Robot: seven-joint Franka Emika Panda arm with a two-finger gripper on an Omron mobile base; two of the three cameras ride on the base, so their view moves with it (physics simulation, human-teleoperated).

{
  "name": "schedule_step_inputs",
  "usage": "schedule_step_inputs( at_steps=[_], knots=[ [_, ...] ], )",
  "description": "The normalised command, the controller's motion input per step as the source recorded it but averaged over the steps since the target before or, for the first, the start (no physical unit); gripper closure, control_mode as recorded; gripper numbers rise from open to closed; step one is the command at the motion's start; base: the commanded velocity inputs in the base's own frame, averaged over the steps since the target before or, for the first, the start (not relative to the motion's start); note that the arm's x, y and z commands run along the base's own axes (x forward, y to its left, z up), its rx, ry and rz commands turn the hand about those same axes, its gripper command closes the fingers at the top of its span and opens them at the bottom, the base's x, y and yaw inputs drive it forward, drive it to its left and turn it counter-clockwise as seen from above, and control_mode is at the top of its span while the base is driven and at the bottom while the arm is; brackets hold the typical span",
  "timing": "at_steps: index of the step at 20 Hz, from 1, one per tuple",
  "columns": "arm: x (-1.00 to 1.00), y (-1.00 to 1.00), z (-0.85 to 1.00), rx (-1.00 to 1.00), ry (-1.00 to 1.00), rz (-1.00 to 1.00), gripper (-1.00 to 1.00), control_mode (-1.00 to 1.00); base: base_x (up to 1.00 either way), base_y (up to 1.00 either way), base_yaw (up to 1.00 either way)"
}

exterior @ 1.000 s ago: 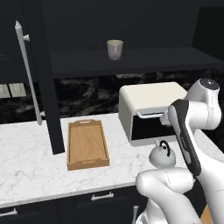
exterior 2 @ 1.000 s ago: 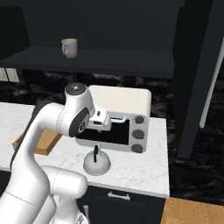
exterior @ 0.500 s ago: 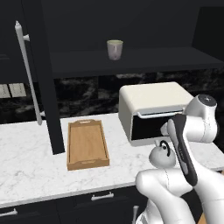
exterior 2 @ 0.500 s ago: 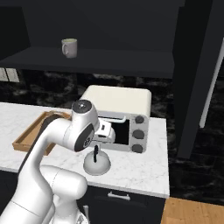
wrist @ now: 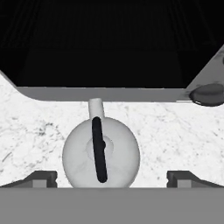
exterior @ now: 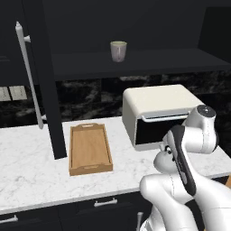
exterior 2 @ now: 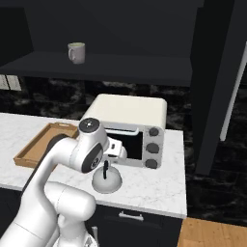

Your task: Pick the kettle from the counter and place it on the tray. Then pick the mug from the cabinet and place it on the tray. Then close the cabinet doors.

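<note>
Kettle [wrist: 101,154] between spread pincer [wrist: 112,177] tips, seemingly unlabelled

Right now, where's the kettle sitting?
The kettle stands on the counter just in front of the white toaster oven, to the right of the tray. In the hand view it lies below the open tool.
</note>
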Motion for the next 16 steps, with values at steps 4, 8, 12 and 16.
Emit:
schedule_step_inputs(
  at_steps=[4, 8, 12, 16],
  knots=[
    [0.04, 0.00, -0.23, -0.06, 0.11, 0.00, -1.00, -1.00, 0.00, 0.00, 0.00],
    [0.13, 0.02, -0.20, -0.03, 0.04, 0.00, -1.00, -1.00, 0.00, 0.00, 0.00],
    [0.13, 0.02, -0.17, 0.00, 0.00, 0.00, -1.00, -1.00, 0.00, 0.00, 0.00],
    [0.10, 0.04, -0.18, 0.00, 0.01, 0.00, -1.00, -1.00, 0.00, 0.00, 0.00]
  ],
)
